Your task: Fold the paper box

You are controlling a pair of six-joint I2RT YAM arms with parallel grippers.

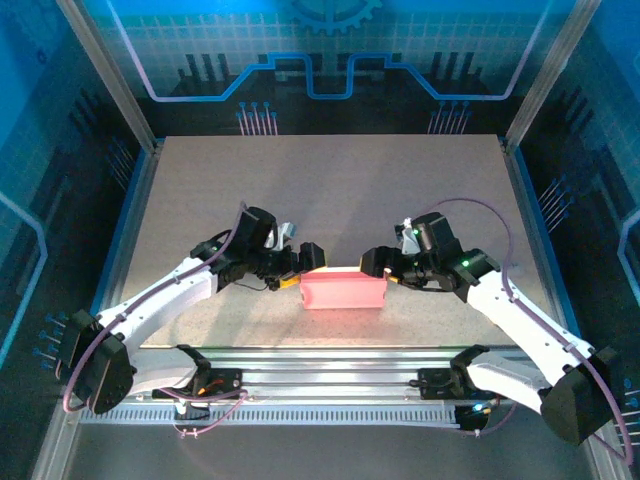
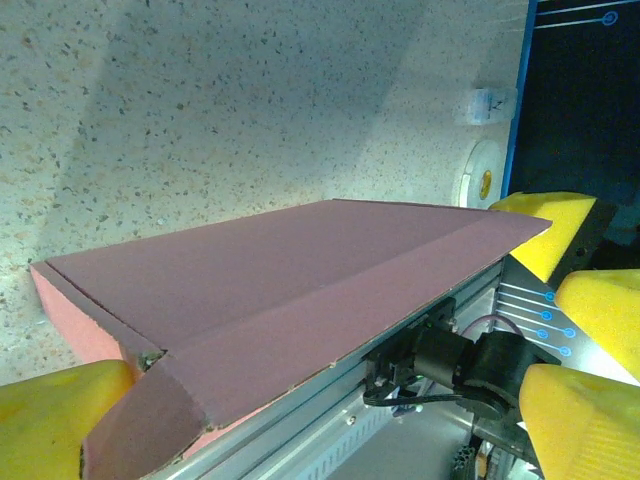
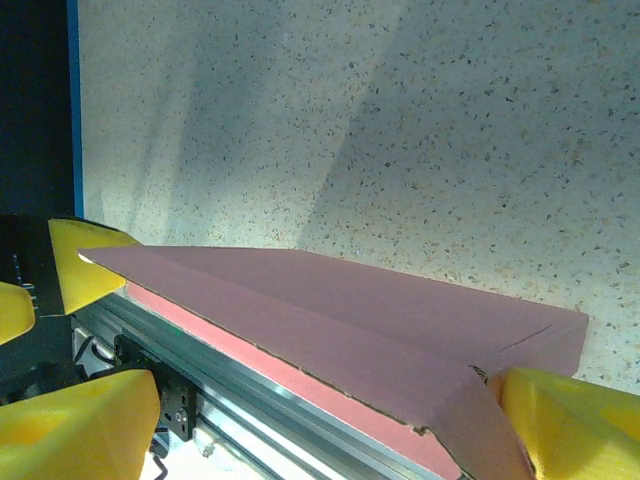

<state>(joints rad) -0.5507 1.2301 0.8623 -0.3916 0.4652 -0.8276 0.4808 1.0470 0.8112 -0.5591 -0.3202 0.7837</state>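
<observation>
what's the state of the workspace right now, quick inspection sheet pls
surface: speckled beige tabletop, no spills seen
job's things: slim pink cardboard box lying near the front edge, a flap bent at its end
clutter: two small white items by the blue side rail, too small to identify
grippers: left gripper and right gripper open, yellow-padded fingers at opposite box ends
cables: purple cable looped along each arm
surroundings: blue-lit enclosure panels, aluminium rail at near edge
</observation>
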